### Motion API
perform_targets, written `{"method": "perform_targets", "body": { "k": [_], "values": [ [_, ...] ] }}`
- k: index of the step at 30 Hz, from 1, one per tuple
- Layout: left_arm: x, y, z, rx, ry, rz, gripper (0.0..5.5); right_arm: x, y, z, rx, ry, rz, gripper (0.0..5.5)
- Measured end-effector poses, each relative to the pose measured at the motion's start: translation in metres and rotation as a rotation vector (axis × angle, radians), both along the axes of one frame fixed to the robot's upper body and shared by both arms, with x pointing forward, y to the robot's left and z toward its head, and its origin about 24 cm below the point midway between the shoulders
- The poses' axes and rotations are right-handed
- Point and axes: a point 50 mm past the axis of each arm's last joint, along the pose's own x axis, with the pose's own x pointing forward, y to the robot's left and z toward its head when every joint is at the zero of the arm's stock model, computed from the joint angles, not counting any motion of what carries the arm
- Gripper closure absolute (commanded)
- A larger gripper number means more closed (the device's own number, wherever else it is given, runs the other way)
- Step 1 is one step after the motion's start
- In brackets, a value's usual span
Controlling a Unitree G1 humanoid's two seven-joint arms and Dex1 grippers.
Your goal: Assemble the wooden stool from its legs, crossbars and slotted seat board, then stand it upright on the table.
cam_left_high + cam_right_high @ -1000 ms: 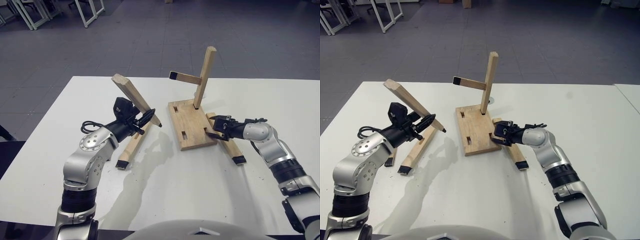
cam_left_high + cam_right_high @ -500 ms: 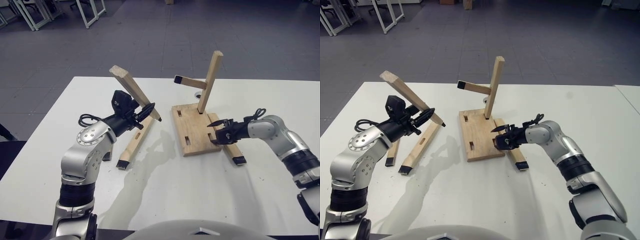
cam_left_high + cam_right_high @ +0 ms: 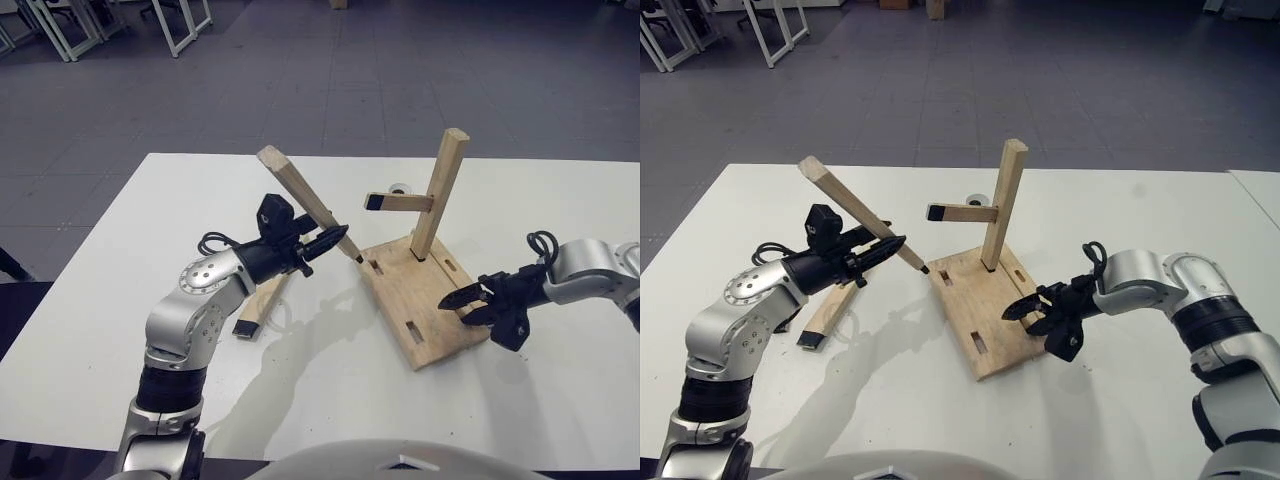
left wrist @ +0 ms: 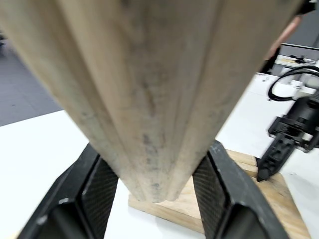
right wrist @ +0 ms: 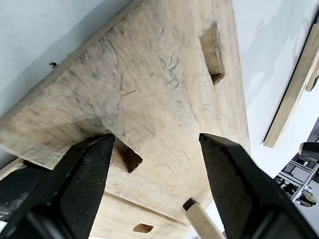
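Had the left gripper (image 3: 330, 241) with its jaws closed on a wooden leg (image 3: 295, 185), the black pads (image 4: 99, 191) pressed against two opposite faces of it. Held that leg on a slant, with the bare upper end raised and leaning away toward the robot's left. Had its dark-tipped lower end down close by the left edge of the seat board (image 3: 415, 300), just beside one of the slots. Could not tell whether tip and board touched.

Had the right gripper (image 3: 460, 308) with its jaws partly open and holding nothing. Placed it at the seat board's right edge, near the front corner. Set its fingers (image 5: 84, 184) apart over the board's face, with one slot lying between them.

Found the seat board lying skewed on the white desk (image 3: 120, 260), slotted face up. Noted an upright leg (image 3: 440, 190) standing in a slot at the board's far end. Noted also a crossbar (image 3: 400, 202) jutting sideways from it toward the robot's left, its free end dark.

Saw a spare leg (image 3: 262, 300) flat on the desk beneath the left arm, well apart from the board, its black-capped end nearest the robot.
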Motion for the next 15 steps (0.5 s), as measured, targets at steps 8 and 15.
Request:
{"method": "perform_targets", "body": {
  "k": [8, 15],
  "values": [
    [0.027, -0.003, -0.011, -0.019, 0.008, -0.080, 3.46, 0.001, -0.014, -0.003, -0.019, -0.015, -0.024, 2.35],
    [0.039, -0.010, -0.020, -0.064, 0.058, -0.122, 3.46, 0.007, -0.011, -0.001, -0.022, -0.019, -0.013, 2.35]
  ]
}}
